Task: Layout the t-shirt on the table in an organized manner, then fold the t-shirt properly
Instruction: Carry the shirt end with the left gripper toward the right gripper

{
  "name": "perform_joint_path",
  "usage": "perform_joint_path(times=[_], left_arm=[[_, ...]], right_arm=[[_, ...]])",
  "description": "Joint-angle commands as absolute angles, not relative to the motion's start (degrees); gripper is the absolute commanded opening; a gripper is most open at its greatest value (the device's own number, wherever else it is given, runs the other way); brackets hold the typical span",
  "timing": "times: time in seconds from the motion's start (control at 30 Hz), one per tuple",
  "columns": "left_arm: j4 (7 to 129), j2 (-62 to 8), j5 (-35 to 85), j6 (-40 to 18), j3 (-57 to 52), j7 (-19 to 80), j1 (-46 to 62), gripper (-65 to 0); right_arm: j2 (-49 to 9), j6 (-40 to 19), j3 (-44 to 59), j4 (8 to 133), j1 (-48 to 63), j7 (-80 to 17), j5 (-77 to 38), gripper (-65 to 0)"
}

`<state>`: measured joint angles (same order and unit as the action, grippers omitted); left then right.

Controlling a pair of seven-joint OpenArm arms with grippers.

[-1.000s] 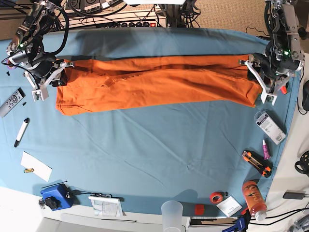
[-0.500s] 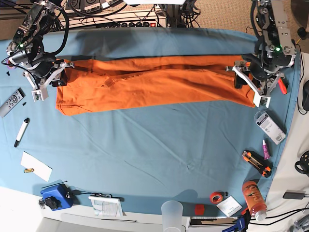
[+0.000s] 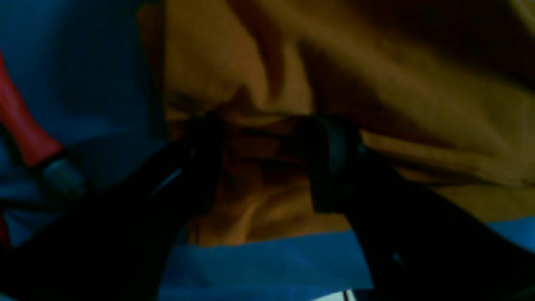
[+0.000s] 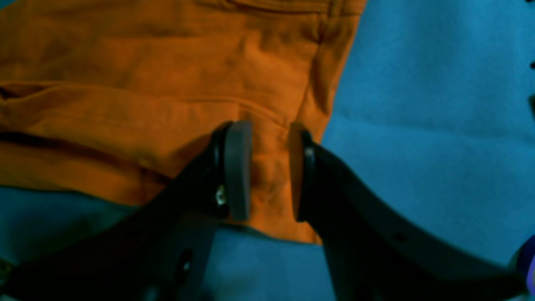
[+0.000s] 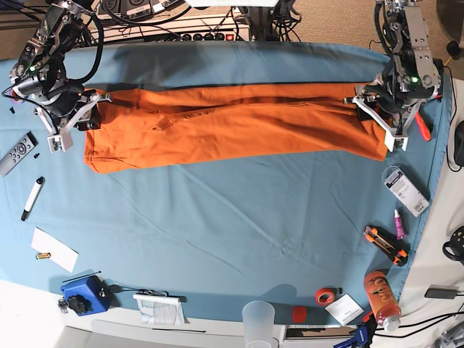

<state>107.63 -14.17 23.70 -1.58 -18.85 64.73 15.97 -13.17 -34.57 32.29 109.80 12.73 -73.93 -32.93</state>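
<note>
1. Orange cloth: you have one t-shirt [image 5: 232, 125], folded into a long band across the far half of the table [image 5: 232, 239], running almost from one gripper to the other.
2. You have two grippers, one at each end of the shirt. The left gripper [image 5: 388, 119] sits at the shirt's end on the base view's right; the right gripper [image 5: 72, 116] sits at the end on that view's left.
3. Left wrist view is dark and blurred: the left gripper [image 3: 267, 163] has both fingers half apart, with orange cloth [image 3: 376, 83] showing in the gap between them. Whether the fingers touch the cloth, you cannot tell. A red-handled tool [image 3: 21, 121] lies on the blue cover beside it.
4. Right wrist view: the right gripper [image 4: 269, 171] has its two pads [image 4: 238, 167] partly apart, the cloth lying flat below them, at the shirt's corner near the teal cover [image 4: 418, 125]. The pads do not touch the cloth.
5. Count the clutter on the base view's left edge: one remote [image 5: 17, 153], one marker [image 5: 32, 198], one white card [image 5: 54, 249], one blue box [image 5: 83, 294].
6. Near edge: one clear cup [image 5: 259, 322], one roll of red tape [image 5: 325, 296].
7. Right edge: one orange bottle [image 5: 382, 299], one orange cutter [image 5: 386, 245], one pink pen [image 5: 398, 224], one clear packet [image 5: 405, 190].
</note>
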Motion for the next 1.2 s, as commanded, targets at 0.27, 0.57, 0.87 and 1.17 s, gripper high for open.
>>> perform_joint_path(times=[0.27,0.57,0.87,1.17], left_arm=[[104.62,-14.28,30.04,-3.05,-18.63,68.10,16.16,-64.5],[111.33,-14.31,28.80,-5.96,-20.99,67.55,16.21,-65.0],[122.37,-14.63,40.71,-14.72,-28.75,66.11,17.78,-65.0],[132.09,-12.75,47.66,-19.59,-21.30,64.86,23.53,-65.0]], right_arm=[[-13.98,-34.63,32.69,110.78,12.34,-72.47,-33.45,-49.0],[-13.98,-34.63,32.69,110.78,12.34,-71.77,-33.45,-49.0],[-14.00,-34.65,32.69,110.78,12.16,-68.73,-33.45,-49.0],[-13.98,-34.63,32.69,110.78,9.85,-68.29,-33.50,-49.0]])
